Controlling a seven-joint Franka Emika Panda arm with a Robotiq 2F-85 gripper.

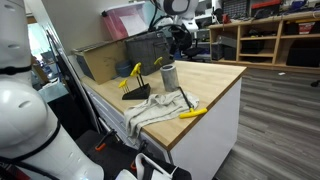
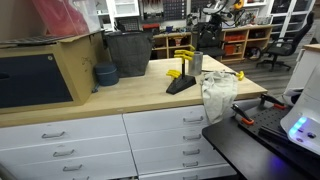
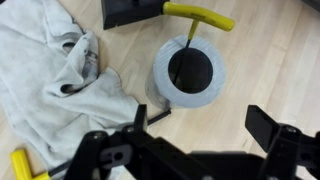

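My gripper (image 3: 200, 125) is open and empty, its two black fingers spread wide. It hangs above a grey cup (image 3: 207, 88) that stands upright on the wooden counter (image 3: 270, 60) with a yellow-handled hex key in it. The cup also shows in both exterior views (image 1: 168, 76) (image 2: 196, 63). A black stand with yellow-handled hex keys (image 3: 200, 15) (image 1: 137, 88) (image 2: 180, 80) is just left of the cup. A crumpled grey cloth (image 3: 60, 80) (image 1: 150, 108) (image 2: 217, 95) lies beside it. A small black rod (image 3: 160, 115) lies at the cup's base.
A yellow-handled hex key (image 1: 193, 113) lies on the cloth near the counter's edge, and its yellow handle shows in the wrist view (image 3: 22, 165). A blue canister (image 2: 106, 74), a black bin (image 2: 128, 52) and a cardboard box (image 2: 40, 70) stand at the back.
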